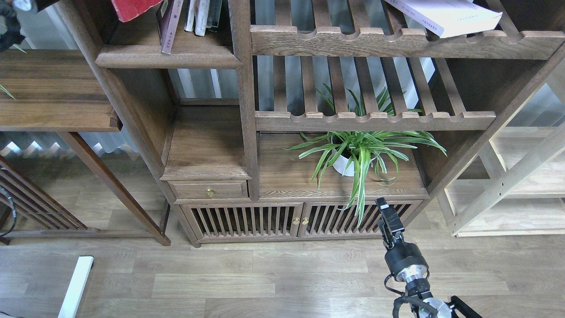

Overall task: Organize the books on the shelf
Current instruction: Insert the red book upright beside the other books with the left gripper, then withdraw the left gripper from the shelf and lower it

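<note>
The bright red book [132, 8] shows only as a corner at the top edge, above the dark-brown plank shelf [167, 58]. It is next to a dark maroon book [167, 24] that leans on the shelf, with several pale books [201, 15] to its right. A thick white book [446, 15] lies on the upper slatted rack at the top right. Only part of my left arm [11, 20] shows in the top left corner; its gripper is above the frame. My right gripper [385, 214] hangs low before the cabinet doors, dark and narrow, holding nothing.
A potted spider plant [357, 152] stands on the cabinet top just above my right gripper. A lower slatted rack [375, 120] spans above the plant. A side table [53, 88] stands at the left, and a pale wood unit [521, 185] at the right.
</note>
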Tool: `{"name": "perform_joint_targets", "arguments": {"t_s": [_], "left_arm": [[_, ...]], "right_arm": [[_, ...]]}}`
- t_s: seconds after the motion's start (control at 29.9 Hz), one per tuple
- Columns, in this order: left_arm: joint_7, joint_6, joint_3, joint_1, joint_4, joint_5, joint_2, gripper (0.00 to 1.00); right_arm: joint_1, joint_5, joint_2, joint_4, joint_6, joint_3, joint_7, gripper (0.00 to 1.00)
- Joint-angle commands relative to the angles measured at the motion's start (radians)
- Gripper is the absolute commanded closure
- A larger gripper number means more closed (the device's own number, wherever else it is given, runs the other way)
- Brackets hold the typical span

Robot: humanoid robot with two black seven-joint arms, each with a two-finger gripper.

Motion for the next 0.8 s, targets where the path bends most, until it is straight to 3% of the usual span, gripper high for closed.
{"name": "perform_joint_targets", "arguments": {"t_s": [0.0,0.27,0.77], "left_arm": [[0.0,0.005,0.03,-0.043,0.076,0.003,-0.039,0.96],[0.0,0.024,0.084,-0.072,0.152,0.003,-0.069,0.96],[0.0,0.019,0.098,-0.068,0.154,-0.002,-0.059,0.96]], "right_arm": [[-0.01,0.0,-0.002,0.0,0.0,0.0,0.0,0.0],[-0.038,0.014,-0.002,0.001,0.0,0.0,0.0,0.0],[-0.038,0.014,0.0,0.001,0.0,0.0,0.0,0.0]]}}
